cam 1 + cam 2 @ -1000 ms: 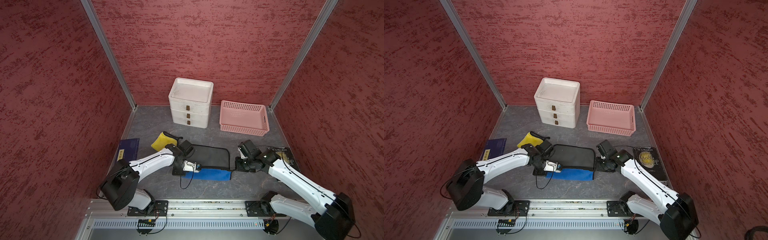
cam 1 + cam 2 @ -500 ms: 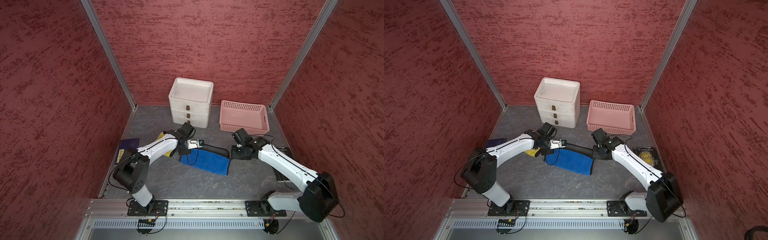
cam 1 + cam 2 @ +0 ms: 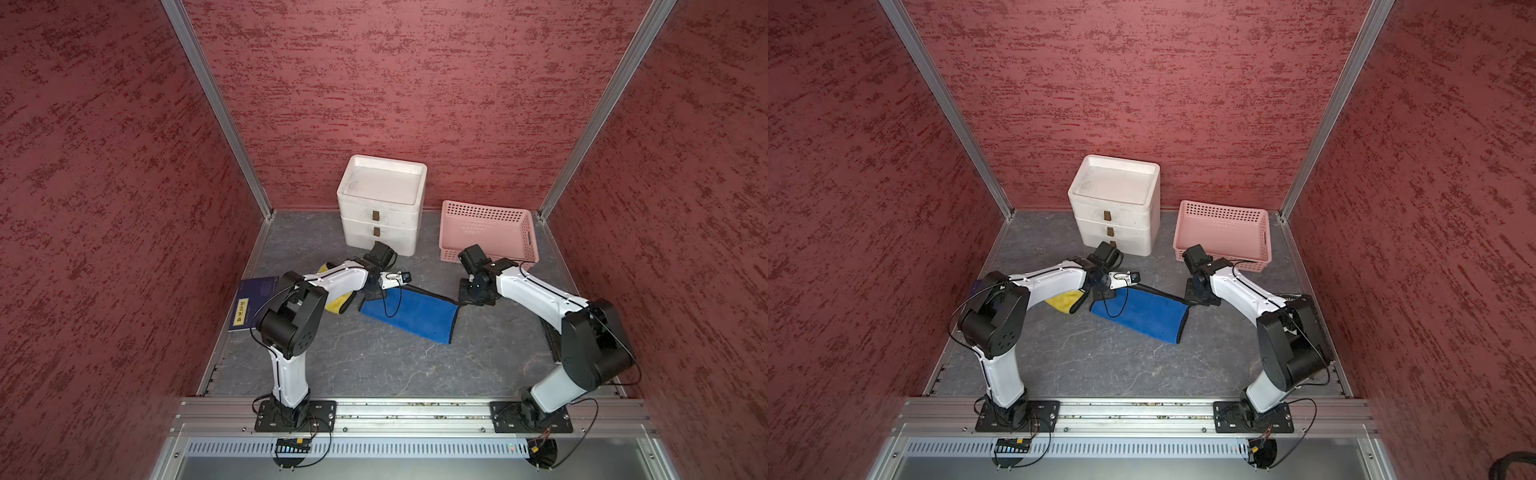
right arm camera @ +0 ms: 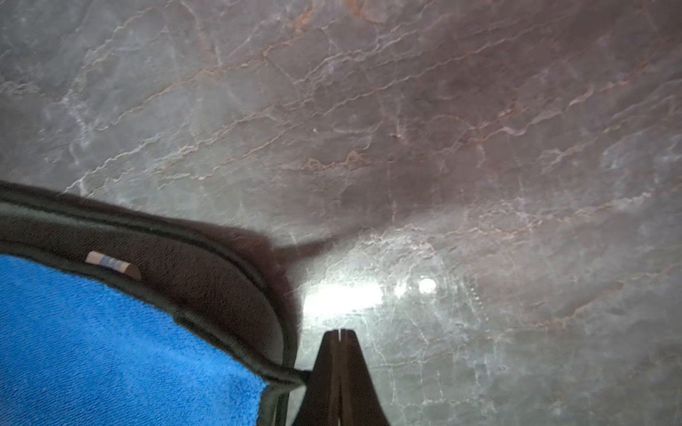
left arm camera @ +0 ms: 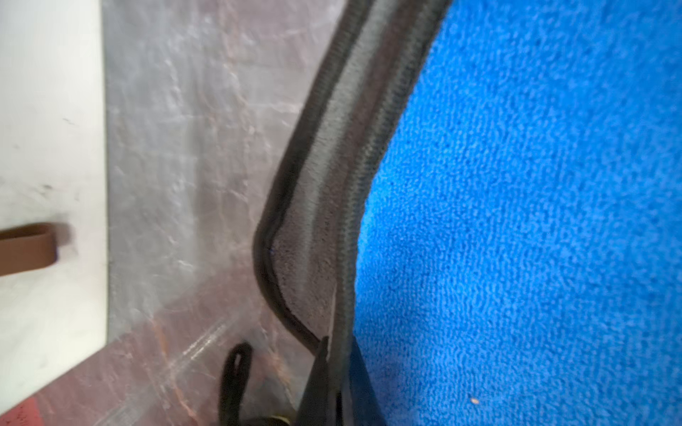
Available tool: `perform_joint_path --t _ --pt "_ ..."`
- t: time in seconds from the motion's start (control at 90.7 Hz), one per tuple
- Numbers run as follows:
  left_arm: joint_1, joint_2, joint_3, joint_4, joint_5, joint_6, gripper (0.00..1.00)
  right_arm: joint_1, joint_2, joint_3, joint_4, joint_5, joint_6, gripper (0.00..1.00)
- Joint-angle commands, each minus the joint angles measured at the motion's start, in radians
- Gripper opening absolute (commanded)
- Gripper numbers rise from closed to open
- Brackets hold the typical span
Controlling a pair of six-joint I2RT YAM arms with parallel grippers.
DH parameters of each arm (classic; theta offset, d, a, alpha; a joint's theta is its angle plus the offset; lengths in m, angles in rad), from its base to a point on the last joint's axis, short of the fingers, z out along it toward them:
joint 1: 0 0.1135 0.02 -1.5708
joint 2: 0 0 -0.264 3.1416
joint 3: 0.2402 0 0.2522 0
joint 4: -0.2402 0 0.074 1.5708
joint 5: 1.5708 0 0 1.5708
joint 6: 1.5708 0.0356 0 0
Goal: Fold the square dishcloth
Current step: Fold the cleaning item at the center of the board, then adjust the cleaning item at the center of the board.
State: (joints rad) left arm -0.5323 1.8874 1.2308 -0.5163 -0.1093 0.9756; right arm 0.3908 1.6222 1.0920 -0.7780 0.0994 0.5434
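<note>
Right wrist view: the right tool pinches the fuzzy blue dishcloth by its black hem; the left tool seemingly does too. A perforated pink basket stands beside white drawers.

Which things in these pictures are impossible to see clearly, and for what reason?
- Book: mostly behind the right arm in both top views; title unreadable.
- Yellow cloth: partly under the left arm in both top views; shape unclear.
- Tag on the dishcloth: blurred in the right wrist view; print unreadable.
</note>
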Motion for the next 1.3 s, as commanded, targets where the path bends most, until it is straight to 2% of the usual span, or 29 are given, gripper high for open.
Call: perform_joint_path --t 0.0,0.276,0.309,0.342,0.386,0.43,0.452,0.474,0.518,0.628,0.694,0.771,0.882,0.992,1.146,1.289 --pt "-0.001 0.024 0.020 0.038 -0.009 -0.009 0.00 -0.031 0.017 0.017 0.053 0.017 -0.014 0.00" --pt "-0.001 0.075 0.017 0.100 -0.064 0.002 0.00 -0.049 0.122 0.046 0.094 0.024 -0.009 0.00" --pt "-0.002 0.081 0.014 0.102 -0.072 0.003 0.04 -0.050 0.147 0.051 0.096 0.018 -0.009 0.12" --pt "-0.004 0.084 0.008 0.110 -0.086 0.005 0.13 -0.050 0.166 0.055 0.097 0.016 -0.009 0.31" --pt "-0.005 0.083 -0.004 0.127 -0.098 0.010 0.22 -0.051 0.181 0.060 0.095 0.026 -0.003 0.48" --pt "-0.005 0.076 -0.015 0.139 -0.108 0.016 0.33 -0.050 0.178 0.064 0.082 0.046 0.007 0.58" --pt "-0.005 0.066 -0.019 0.150 -0.111 0.015 0.43 -0.049 0.165 0.065 0.079 0.055 0.011 0.62" --pt "-0.003 0.054 -0.024 0.160 -0.114 0.015 0.50 -0.049 0.148 0.065 0.076 0.066 0.015 0.63" --pt "0.002 0.023 -0.029 0.179 -0.115 0.012 0.59 -0.049 0.093 0.064 0.070 0.081 0.021 0.64" --pt "0.017 -0.060 -0.017 0.164 -0.094 -0.009 0.67 -0.019 -0.046 0.084 0.034 0.129 0.019 0.62" --pt "0.021 -0.107 -0.011 0.123 -0.078 -0.027 0.69 0.032 -0.096 0.110 -0.001 0.131 0.014 0.60" --pt "0.023 -0.160 -0.017 0.078 -0.060 -0.055 0.69 0.092 -0.117 0.102 0.030 0.016 -0.003 0.52" --pt "0.021 -0.206 -0.056 0.014 -0.013 -0.108 0.69 0.126 -0.043 0.096 0.102 -0.168 -0.009 0.36" --pt "0.008 -0.238 -0.142 0.006 0.003 -0.133 0.66 0.123 0.047 0.087 0.131 -0.166 -0.012 0.17" --pt "-0.006 -0.215 -0.226 0.087 -0.062 -0.142 0.59 0.084 0.140 0.051 0.159 -0.150 -0.022 0.12" --pt "-0.016 -0.181 -0.256 0.140 -0.104 -0.133 0.58 0.072 0.182 -0.006 0.168 -0.126 -0.024 0.06"
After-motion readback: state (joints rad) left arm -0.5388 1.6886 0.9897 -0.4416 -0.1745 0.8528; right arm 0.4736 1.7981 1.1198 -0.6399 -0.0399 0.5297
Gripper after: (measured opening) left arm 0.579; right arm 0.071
